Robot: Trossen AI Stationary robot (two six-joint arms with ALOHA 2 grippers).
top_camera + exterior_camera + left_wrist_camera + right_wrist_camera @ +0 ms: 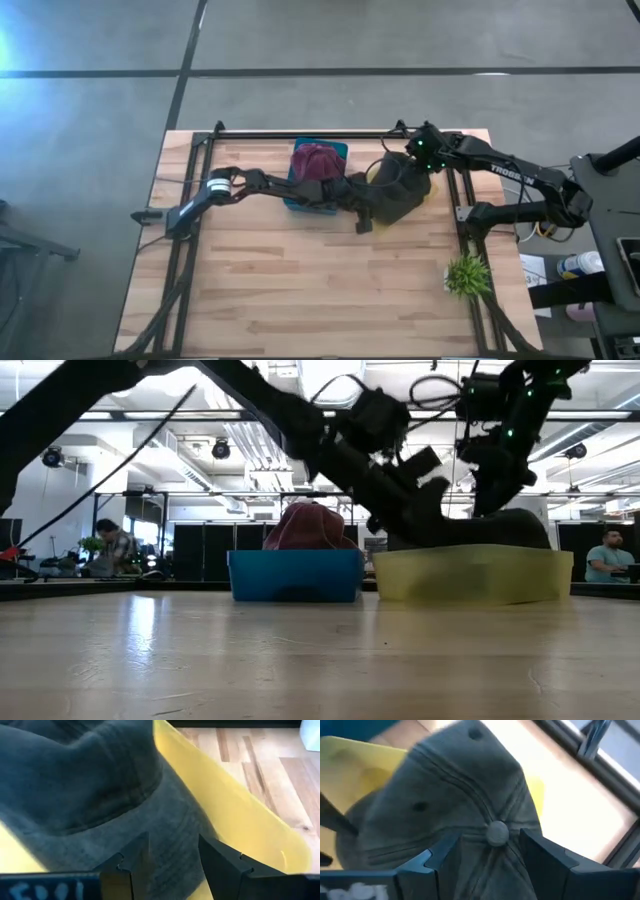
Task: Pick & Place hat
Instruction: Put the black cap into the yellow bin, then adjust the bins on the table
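Hat: grey cap [398, 196] in the yellow bin [432, 192], brim down inside it.
Left gripper [172, 865]: fingers apart, astride the cap's cloth at the bin's wall.
Right gripper [487, 851]: fingers apart over the crown, either side of the top button [496, 832].
Wrist views only: button and both finger gaps.
Low view only: bin walls side on.
Blue bin [295, 575]: holds a maroon hat [308, 526].
Plant [467, 274]: near the right edge.

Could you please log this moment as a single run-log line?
left tool: open over grey hat | right tool: open above hat | hat: in yellow bin
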